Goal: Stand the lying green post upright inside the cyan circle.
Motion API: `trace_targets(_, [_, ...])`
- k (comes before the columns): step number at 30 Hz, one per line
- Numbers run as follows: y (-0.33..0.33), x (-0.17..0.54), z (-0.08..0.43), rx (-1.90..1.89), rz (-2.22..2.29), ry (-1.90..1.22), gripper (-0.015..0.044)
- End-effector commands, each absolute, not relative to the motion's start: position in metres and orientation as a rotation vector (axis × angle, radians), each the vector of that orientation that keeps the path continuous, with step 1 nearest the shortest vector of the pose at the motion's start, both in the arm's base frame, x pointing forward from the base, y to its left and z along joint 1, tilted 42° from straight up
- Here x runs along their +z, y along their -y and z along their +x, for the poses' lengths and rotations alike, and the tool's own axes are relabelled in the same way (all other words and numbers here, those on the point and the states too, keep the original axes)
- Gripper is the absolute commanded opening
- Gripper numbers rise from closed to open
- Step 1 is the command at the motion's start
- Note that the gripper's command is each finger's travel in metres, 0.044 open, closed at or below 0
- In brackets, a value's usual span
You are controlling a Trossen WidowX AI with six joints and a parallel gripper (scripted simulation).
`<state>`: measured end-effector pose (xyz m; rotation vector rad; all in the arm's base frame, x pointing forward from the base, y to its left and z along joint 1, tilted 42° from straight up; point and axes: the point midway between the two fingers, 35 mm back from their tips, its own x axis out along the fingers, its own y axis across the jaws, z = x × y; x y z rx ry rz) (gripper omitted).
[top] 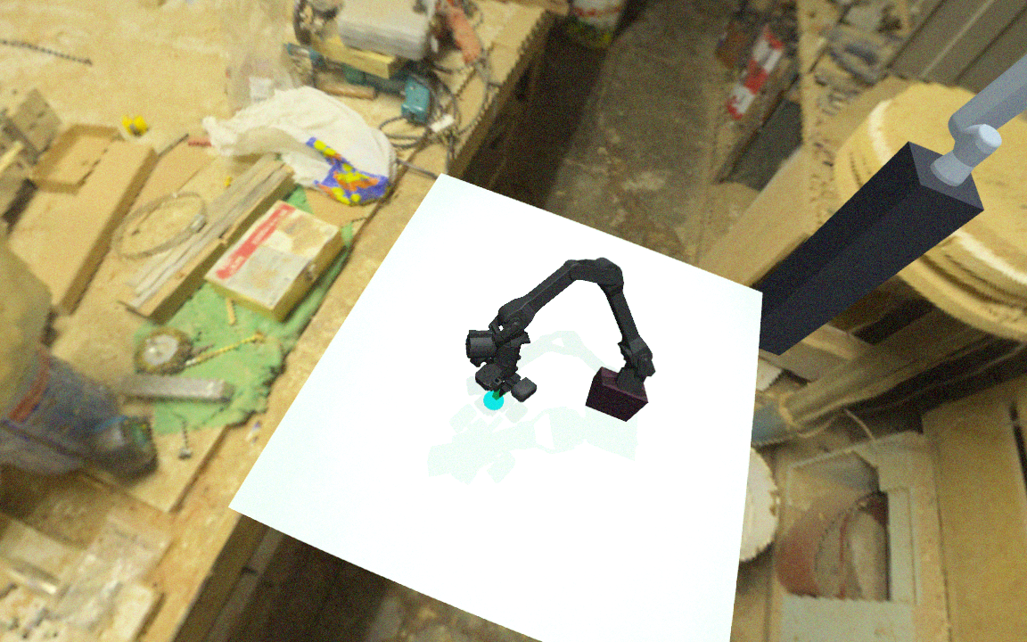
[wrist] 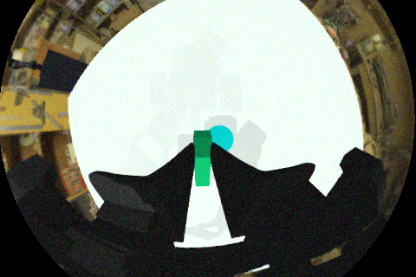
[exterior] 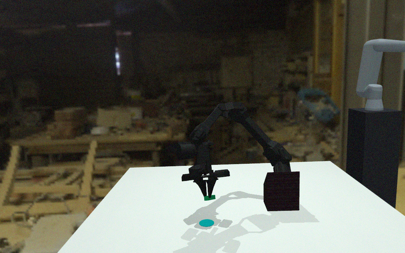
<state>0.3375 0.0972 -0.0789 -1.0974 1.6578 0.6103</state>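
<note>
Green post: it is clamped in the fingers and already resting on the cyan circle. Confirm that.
Not quite. The green post is clamped in the fingers, but it is not resting on the cyan circle. The exterior view shows it held in the air, with the circle lying apart on the table below.
</note>
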Motion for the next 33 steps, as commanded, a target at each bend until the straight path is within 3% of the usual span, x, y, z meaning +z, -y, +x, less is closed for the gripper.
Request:
trace_targets(1, [-0.097,-0.08,0.337,0.638,-1.069,-1.638,0.0023])
trace_targets(33, [-0.094,-0.091,0.338,0.783,-0.898,-1.486,0.0023])
